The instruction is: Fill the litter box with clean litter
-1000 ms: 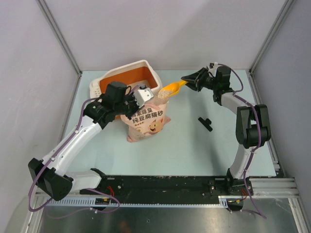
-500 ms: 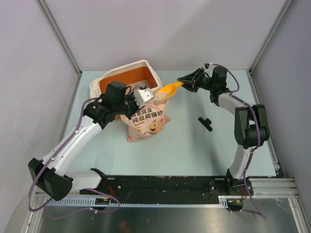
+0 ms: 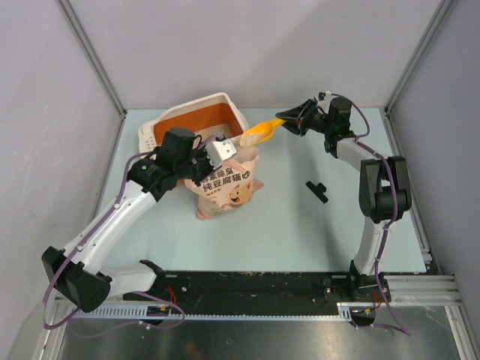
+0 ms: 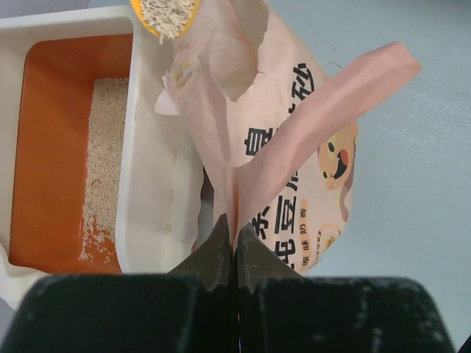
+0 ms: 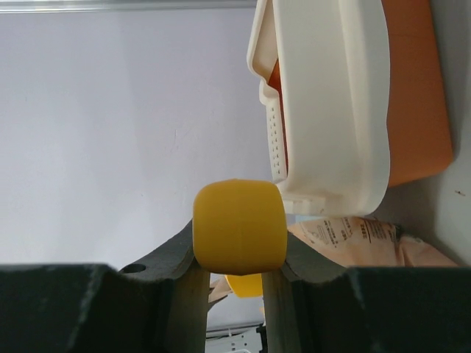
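The litter box (image 3: 196, 120) stands at the back left, cream outside and orange inside. A strip of clean litter (image 4: 103, 162) lies along its floor by the wall. The pink-beige bag (image 3: 225, 182) stands upright against the box's near side. My left gripper (image 4: 235, 225) is shut on the bag's top edge (image 4: 294, 140) and holds its mouth open. My right gripper (image 3: 289, 122) is shut on the handle (image 5: 239, 224) of the yellow scoop (image 3: 259, 133). The scoop's bowl, heaped with clean litter (image 4: 166, 10), hangs over the box's right rim beside the bag's mouth.
A small black part (image 3: 317, 191) lies on the table right of the bag. The cell's grey walls close in the back and both sides. The box's white rim (image 5: 331, 95) fills the upper right of the right wrist view.
My right gripper has kept the loaded scoop in nearly the same place, by the bag's mouth and the box's right rim. The left arm and the bag have stayed put.
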Robot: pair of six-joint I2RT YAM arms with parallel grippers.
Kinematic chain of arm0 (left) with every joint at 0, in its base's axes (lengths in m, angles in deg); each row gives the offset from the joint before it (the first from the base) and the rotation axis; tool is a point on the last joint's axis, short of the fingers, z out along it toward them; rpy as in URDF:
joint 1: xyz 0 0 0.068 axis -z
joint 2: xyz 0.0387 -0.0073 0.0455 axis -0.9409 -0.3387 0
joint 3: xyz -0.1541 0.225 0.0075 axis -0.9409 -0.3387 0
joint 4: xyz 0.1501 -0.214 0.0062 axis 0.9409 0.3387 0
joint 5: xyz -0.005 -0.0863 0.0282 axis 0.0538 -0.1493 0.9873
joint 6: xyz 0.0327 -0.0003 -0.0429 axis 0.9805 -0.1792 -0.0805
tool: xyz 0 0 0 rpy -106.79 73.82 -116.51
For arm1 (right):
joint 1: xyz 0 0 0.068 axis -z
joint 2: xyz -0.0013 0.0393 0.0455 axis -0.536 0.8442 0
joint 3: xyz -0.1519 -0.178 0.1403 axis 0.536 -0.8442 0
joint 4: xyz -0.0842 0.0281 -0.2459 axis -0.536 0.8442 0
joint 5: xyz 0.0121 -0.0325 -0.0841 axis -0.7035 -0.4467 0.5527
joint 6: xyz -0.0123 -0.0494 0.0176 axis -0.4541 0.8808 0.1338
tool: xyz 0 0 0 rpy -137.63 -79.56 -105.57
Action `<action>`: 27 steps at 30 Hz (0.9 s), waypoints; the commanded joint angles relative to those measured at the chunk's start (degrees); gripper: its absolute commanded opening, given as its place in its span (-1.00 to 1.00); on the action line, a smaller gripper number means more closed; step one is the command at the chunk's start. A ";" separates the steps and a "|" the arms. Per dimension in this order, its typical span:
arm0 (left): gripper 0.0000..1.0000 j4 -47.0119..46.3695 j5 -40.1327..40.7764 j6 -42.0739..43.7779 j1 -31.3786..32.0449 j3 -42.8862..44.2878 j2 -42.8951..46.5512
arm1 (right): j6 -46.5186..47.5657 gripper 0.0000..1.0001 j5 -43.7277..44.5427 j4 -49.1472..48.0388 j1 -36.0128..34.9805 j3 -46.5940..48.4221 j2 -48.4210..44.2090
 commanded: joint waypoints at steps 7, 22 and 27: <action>-1.00 3.52 0.42 1.75 0.50 -1.39 2.90 | -3.56 -1.00 5.57 -1.54 -5.36 17.64 9.14; -1.00 5.19 -2.21 2.27 1.12 -4.02 6.41 | 34.70 -1.00 25.43 14.55 -21.18 56.25 28.58; -1.00 5.10 -4.41 1.92 1.21 -6.66 9.22 | 52.22 -1.00 29.12 14.55 -23.47 61.79 30.51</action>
